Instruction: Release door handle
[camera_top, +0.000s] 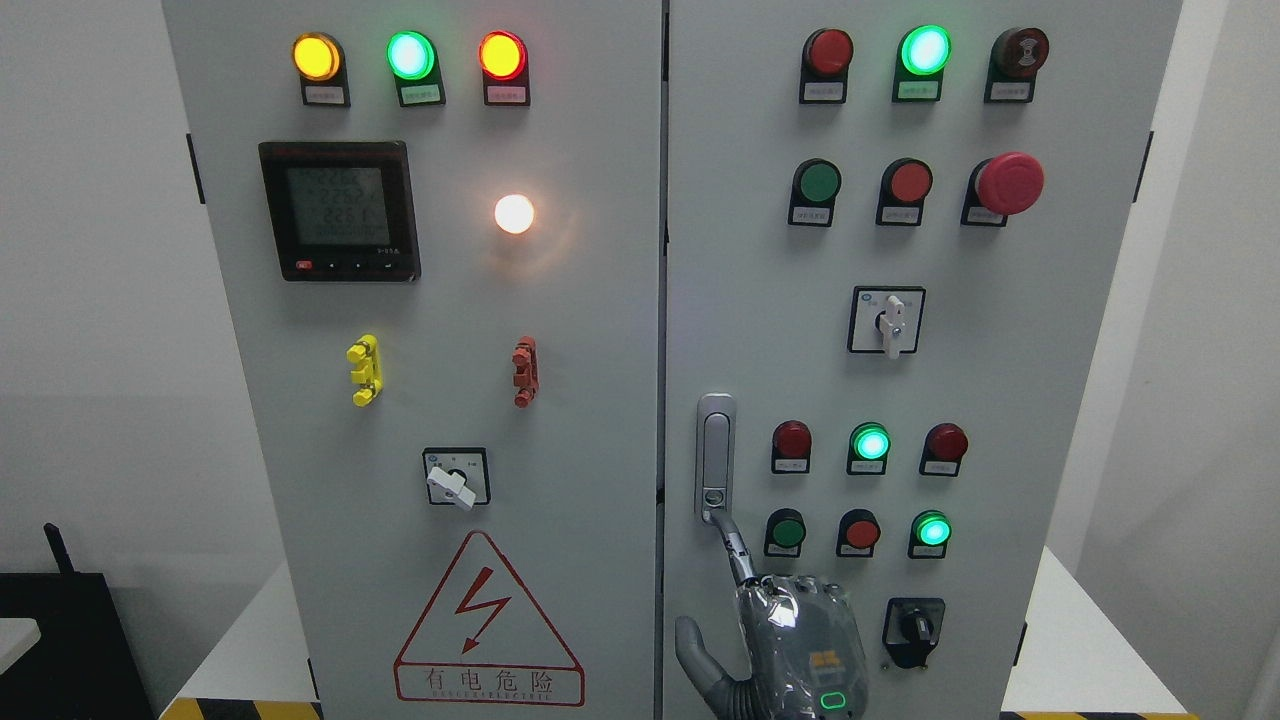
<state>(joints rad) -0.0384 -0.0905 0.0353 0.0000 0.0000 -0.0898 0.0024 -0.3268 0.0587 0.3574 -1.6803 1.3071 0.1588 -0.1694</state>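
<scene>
Handle (715, 455), a slim silver lever, sits upright on the right door (1080, 400) of a grey cabinet, just beside the seam with the left door (600, 400). Both doors look closed and flush.

Right hand (795, 640) comes up from the bottom edge, below the handle and a little to its right, back of the hand toward the camera. Its index finger (735, 550) is stretched up and leftward, with the tip touching the handle's lower end. The thumb (695, 655) is splayed out to the left, well clear of the handle. The other fingers are hidden behind the hand's shiny casing. Nothing is gripped: the hand is loose, with only that fingertip in contact.

Right of the handle, at its lower half, is a row of three lamps: red (791, 438), lit green (870, 441), red (946, 441). Lower down, level with the fingertip, is a second row: a green button (787, 529), a red button (861, 531) and a lit green lamp (932, 527). A black selector knob (913, 628) sits further right and lower, beside the hand. Above and right of the handle is a white rotary switch (887, 322), and higher still a red mushroom button (1010, 183).

Left of the handle, across the seam, are a warning triangle (487, 620) with a lightning bolt and, far above it, a digital meter (338, 210).
</scene>
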